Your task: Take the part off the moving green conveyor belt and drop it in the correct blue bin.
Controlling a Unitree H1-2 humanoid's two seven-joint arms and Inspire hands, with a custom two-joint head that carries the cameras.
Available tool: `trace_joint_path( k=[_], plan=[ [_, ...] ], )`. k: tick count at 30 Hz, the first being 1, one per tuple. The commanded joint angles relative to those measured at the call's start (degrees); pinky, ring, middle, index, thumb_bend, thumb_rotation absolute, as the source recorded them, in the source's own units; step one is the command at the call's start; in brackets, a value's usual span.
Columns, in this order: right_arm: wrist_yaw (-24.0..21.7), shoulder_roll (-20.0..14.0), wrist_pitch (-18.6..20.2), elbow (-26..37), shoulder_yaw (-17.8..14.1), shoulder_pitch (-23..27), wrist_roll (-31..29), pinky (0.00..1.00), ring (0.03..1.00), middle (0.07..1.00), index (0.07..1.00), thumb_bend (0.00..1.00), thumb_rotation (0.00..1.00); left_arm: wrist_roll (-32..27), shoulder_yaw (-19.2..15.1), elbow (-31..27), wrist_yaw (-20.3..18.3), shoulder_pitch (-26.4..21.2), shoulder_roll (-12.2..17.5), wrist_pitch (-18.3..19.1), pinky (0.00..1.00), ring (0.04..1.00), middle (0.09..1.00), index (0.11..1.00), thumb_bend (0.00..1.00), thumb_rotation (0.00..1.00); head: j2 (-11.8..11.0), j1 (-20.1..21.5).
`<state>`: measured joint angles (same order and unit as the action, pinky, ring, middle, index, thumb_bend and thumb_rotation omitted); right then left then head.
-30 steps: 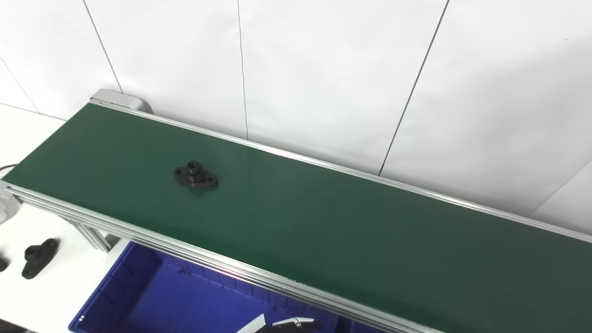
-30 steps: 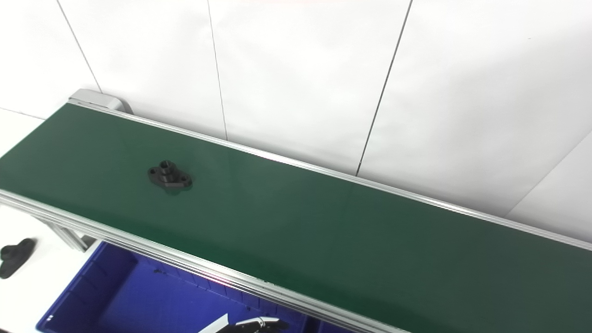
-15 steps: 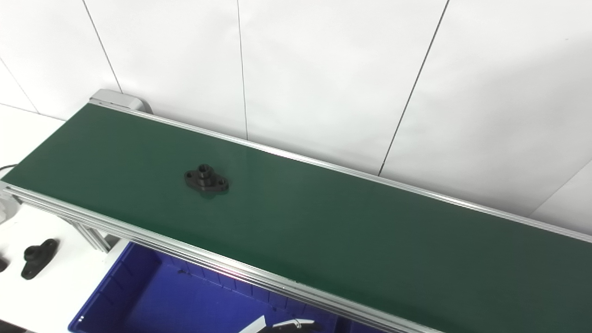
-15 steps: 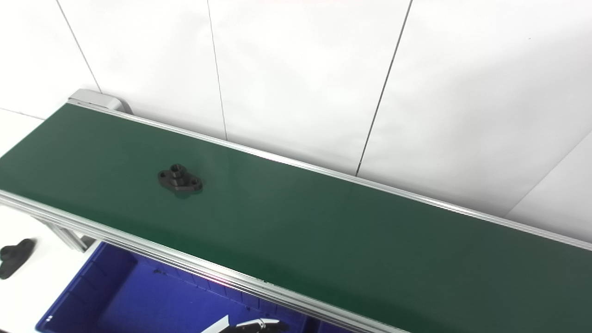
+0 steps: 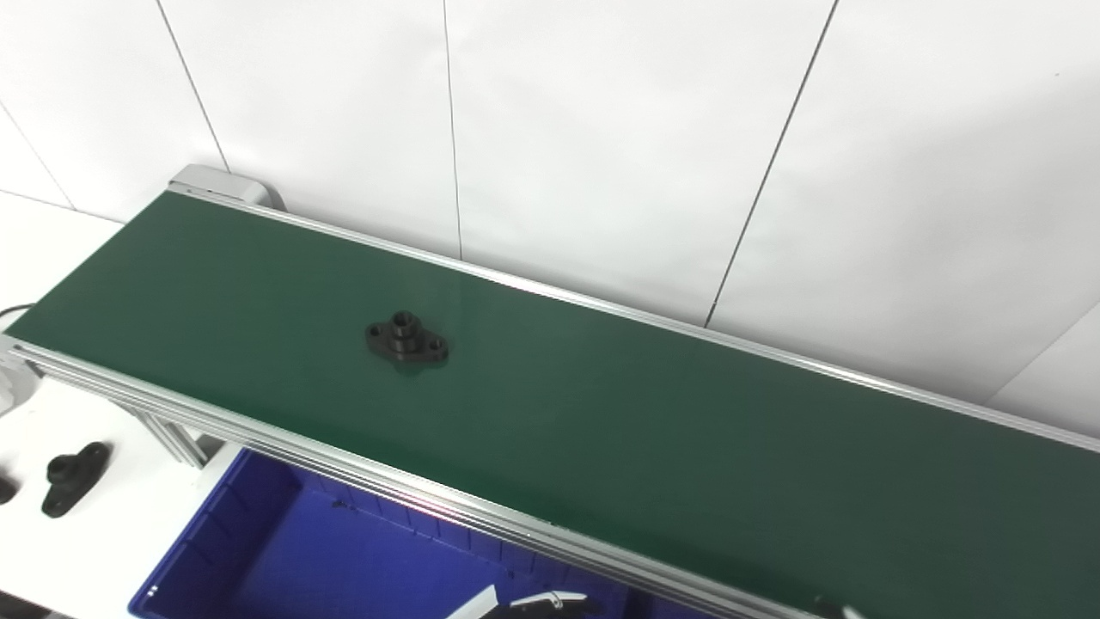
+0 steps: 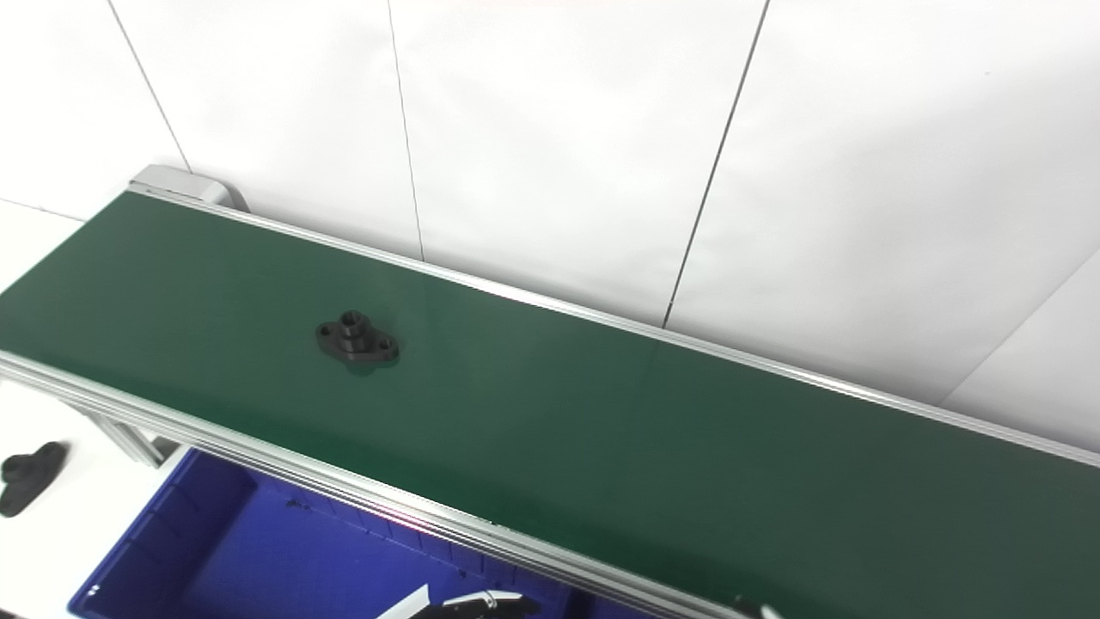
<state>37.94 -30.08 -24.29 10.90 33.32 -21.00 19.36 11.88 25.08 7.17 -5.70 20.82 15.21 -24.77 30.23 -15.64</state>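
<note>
On the belt [image 5: 601, 413], left of centre, the part [image 5: 407, 339] lies flat, boss up, untouched; the bin [image 5: 284, 550] waits below the near rail to catch drops. Only slivers of hands show at the bottom edge; their state I cannot tell

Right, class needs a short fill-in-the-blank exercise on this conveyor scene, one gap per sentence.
1. The black part lies on the ___ conveyor belt.
2. The bin below the belt's near rail is ___.
3. Another black part lies on the white table, off the belt's ___ end.

Missing words: green; blue; left
</note>
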Motion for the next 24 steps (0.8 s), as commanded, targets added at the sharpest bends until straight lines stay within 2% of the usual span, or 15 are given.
trace_joint_path(
  k=[1, 5, 9, 17, 24],
  plan=[
    [-2.4, 0.8, -2.6, 3.1, -2.9, -0.2, 0.8, 0.49, 0.560, 0.638, 0.766, 0.89, 0.44, 0.6, 0.5, -0.4, 1.1, -0.5, -0.1, -2.2, 0.76, 0.853, 0.892, 0.842, 0.85, 0.32, -0.1, 0.0],
    [-5.8, 1.9, -2.6, 5.1, -6.4, 0.5, 0.5, 0.39, 0.500, 0.647, 0.762, 0.89, 0.43, 0.6, 1.0, -0.1, 1.6, -1.0, -0.1, -2.1, 0.76, 0.854, 0.893, 0.845, 0.85, 0.32, 0.1, 0.1],
    [-10.7, 3.7, -2.6, 7.3, -9.7, 1.4, -2.1, 0.35, 0.481, 0.675, 0.780, 0.89, 0.42, 0.9, 1.1, -0.1, 1.6, -1.2, -0.2, -2.2, 0.76, 0.856, 0.893, 0.845, 0.85, 0.32, 0.2, 0.0],
    [-18.9, 8.1, -2.3, 9.5, -16.3, 2.7, -0.7, 0.36, 0.475, 0.684, 0.806, 0.86, 0.44, 0.9, 1.2, -0.2, 1.9, -1.3, -0.1, -2.1, 0.75, 0.849, 0.891, 0.843, 0.85, 0.32, 0.4, 0.3],
    [-24.8, 10.8, -1.4, 9.4, -20.0, 5.3, 0.2, 0.38, 0.500, 0.720, 0.826, 0.79, 0.42, 0.5, 1.4, -0.1, 1.6, -1.6, 0.4, -2.2, 0.76, 0.859, 0.896, 0.846, 0.84, 0.30, 0.9, 1.3]
  ],
)
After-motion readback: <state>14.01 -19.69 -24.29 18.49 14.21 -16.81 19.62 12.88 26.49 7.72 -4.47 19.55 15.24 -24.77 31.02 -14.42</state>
